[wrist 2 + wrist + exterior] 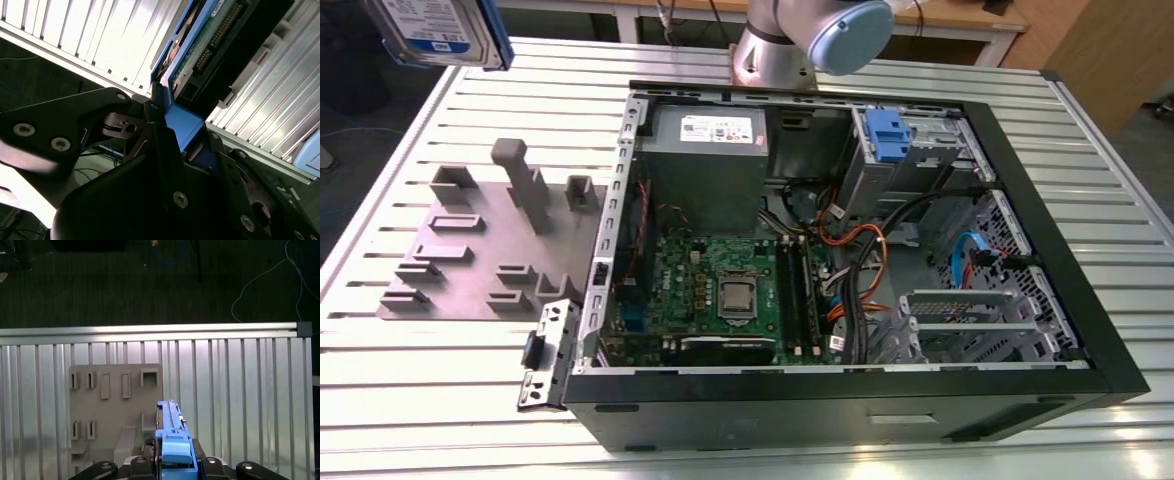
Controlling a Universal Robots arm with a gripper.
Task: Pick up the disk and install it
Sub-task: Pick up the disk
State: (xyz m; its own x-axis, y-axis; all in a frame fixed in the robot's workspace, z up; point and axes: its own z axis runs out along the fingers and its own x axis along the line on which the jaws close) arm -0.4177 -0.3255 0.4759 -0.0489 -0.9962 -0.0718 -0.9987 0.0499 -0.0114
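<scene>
My 2 fingers (155, 132) are clamped on the blue frame edges of the disk (172, 440), I judge to spare its labelled face, holding it on edge well above the grey slotted holder (115, 390) beneath them on the worktop (250, 390).

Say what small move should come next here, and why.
Probably carry the disk toward the exterior view's right, over the open computer case. The gripper is shut on its blue frame, holding it aloft near the grey fixture, outside the case and away from the drive bay.
</scene>
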